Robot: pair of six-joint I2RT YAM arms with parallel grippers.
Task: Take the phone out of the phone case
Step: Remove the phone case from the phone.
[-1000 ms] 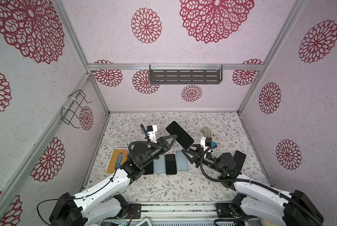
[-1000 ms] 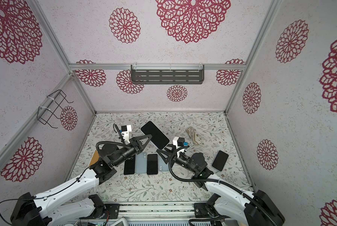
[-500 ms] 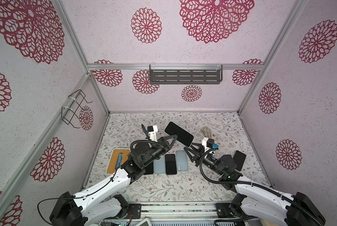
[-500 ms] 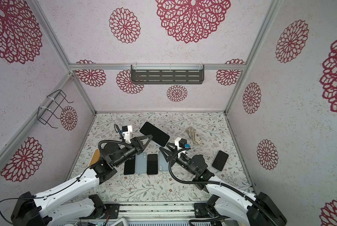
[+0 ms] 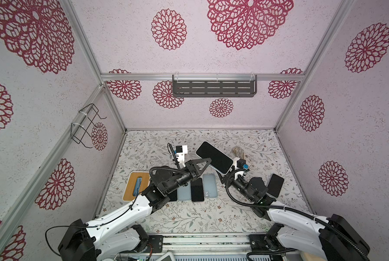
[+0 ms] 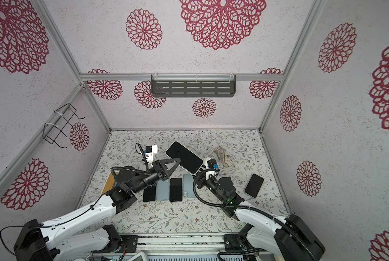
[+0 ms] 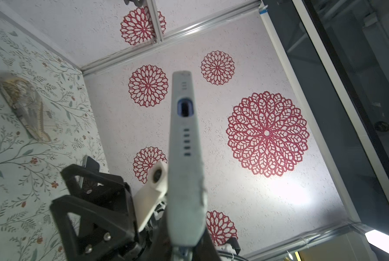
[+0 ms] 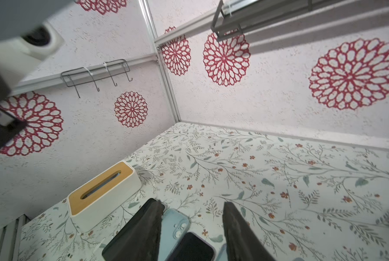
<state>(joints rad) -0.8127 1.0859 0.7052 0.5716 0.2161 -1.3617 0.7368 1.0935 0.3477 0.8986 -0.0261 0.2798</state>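
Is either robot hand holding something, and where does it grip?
The left hand pinches the cased phone in the air by an edge near its charging-port end. The right hand is open and holds nothing.

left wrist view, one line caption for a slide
Left tool shut on the cased phone, seen edge-on with its port cutout in view.

Glossy black glass on the phone (image 5: pixel 216 157), matt pale plastic on the phone case (image 7: pixel 190 180). Smooth wood over white plastic on the tissue box (image 8: pixel 107 203).
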